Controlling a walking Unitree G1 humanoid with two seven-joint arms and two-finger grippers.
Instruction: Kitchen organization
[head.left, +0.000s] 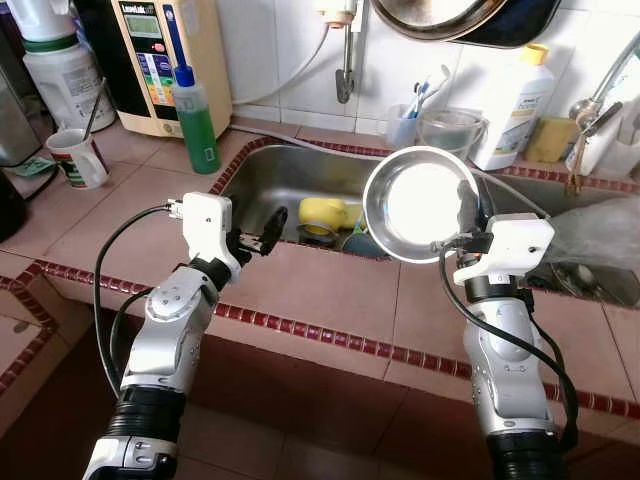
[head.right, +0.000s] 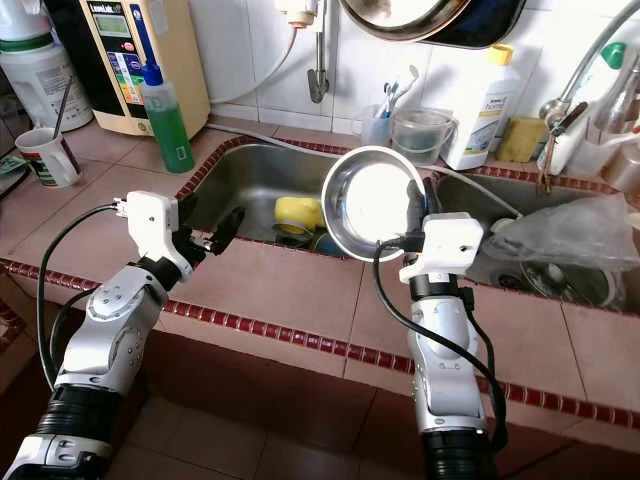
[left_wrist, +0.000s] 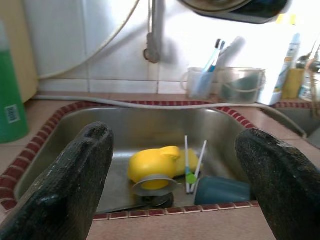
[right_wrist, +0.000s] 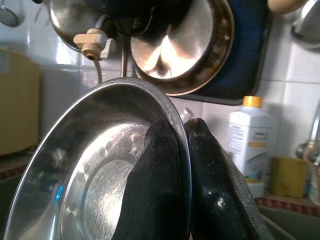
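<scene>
I count: one round steel bowl (head.left: 421, 204) — one green soap bottle (head.left: 196, 118) — one white mug (head.left: 77, 158) — one yellow-capped white plastic bottle (head.left: 514, 106).

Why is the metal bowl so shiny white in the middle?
In the left eye view, light glares off the bowl held by the right tool, washing its middle out white; in the right wrist view the same bowl looks darker with soft streaks; in the left wrist view the window-bright wall blurs the bottle.

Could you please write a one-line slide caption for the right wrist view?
Right gripper pinches the steel bowl by its rim, below a hanging pan.
</scene>
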